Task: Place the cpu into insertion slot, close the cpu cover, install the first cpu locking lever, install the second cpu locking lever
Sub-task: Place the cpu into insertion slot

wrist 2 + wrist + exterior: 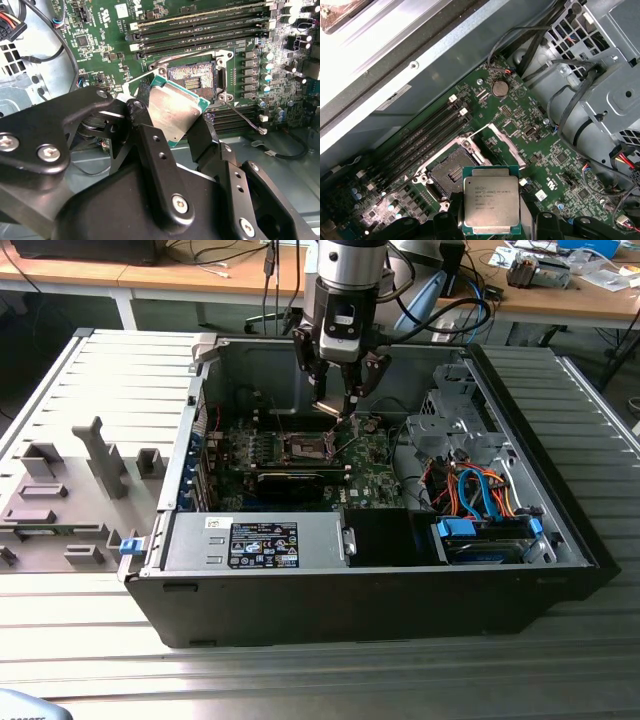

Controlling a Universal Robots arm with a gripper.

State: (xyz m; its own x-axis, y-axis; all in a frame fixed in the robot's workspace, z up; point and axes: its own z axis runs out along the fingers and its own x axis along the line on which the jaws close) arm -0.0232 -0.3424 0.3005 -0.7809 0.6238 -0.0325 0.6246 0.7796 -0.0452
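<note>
My gripper [335, 398] hangs inside the open computer case, shut on the cpu [328, 408] by two opposite edges. The cpu [491, 204] is a flat square chip with a silver-grey top and a green rim, held a little above the green motherboard [375, 458]. In the second wrist view the cpu [172, 111] sits tilted between black fingers [145, 131]. The insertion slot [451, 172] lies open and bare just beside the held chip, and its dark contact field [192, 80] shows. The cpu cover [512, 151] stands swung up off the slot. A thin wire lever [245, 117] sticks out beside the socket.
Long black memory slots [200, 30] run beside the socket. A metal drive cage [450, 425] with coloured cables [480, 495] fills the case at the exterior view's right. The power supply [262, 543] sits at the front. A grey fixture plate [70, 490] lies outside at the left.
</note>
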